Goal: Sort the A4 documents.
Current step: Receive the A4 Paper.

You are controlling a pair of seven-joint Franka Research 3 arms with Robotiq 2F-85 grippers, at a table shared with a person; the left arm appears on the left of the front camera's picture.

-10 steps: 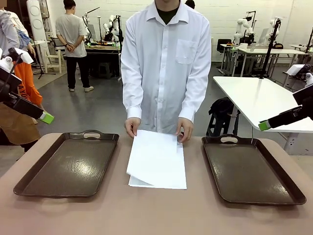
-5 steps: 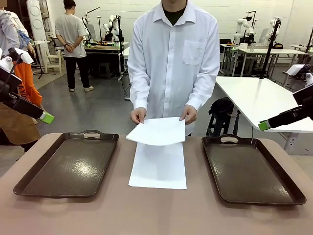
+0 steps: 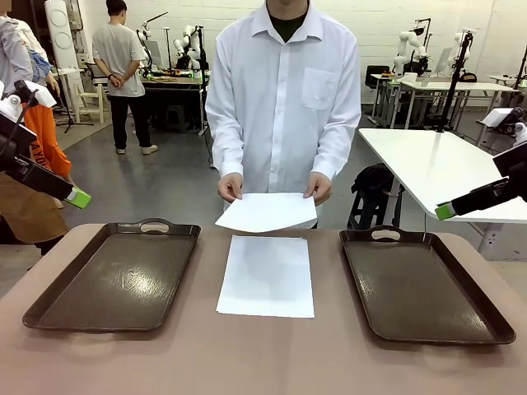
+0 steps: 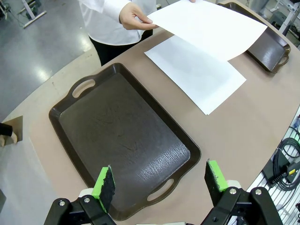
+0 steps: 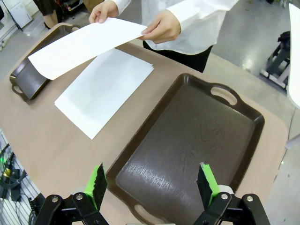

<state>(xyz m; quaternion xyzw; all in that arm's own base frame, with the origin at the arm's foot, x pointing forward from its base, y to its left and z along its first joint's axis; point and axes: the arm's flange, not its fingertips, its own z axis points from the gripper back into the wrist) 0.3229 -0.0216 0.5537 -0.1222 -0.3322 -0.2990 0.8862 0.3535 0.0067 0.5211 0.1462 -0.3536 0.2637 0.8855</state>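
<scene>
Left gripper [image 4: 160, 182] and right gripper [image 5: 152, 183] hang with jaws spread wide and empty, over the bare left tray [image 4: 122, 126] and right tray [image 5: 197, 140]; nothing looks sorted yet; the person's hands [image 3: 230, 188] hold one sheet [image 3: 268, 211] above the A4 documents [image 3: 266, 276] stacked between the trays

Tan table [image 3: 263, 358]: left tray [image 3: 115, 280] and right tray [image 3: 420, 284], both dark brown (handle cut-outs in the short ends). Between them, white A4 documents [image 3: 266, 276] lie flat, touching neither tray.
</scene>
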